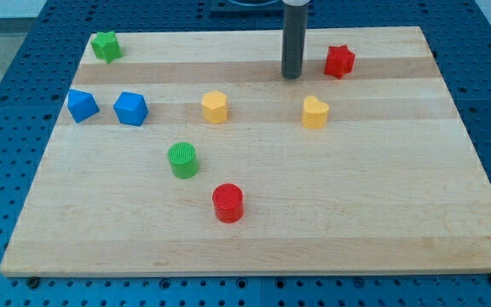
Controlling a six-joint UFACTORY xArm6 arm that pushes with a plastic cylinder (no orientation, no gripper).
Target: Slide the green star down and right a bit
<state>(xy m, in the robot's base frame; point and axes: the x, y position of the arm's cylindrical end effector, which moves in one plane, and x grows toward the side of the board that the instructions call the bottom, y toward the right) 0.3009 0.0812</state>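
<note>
The green star (105, 45) sits at the board's top left corner. My tip (291, 76) touches the board near the top, right of centre. It is far to the right of the green star and just left of the red star (339, 60). Nothing lies between the tip and the green star along the top strip.
A wooden board (382, 213) lies on a blue pegboard table. Two blue blocks (82, 105) (130, 108) sit at the left. A yellow hexagon (215, 107) and a yellow heart (314, 112) sit mid-board. A green cylinder (182, 159) and a red cylinder (228, 203) sit lower.
</note>
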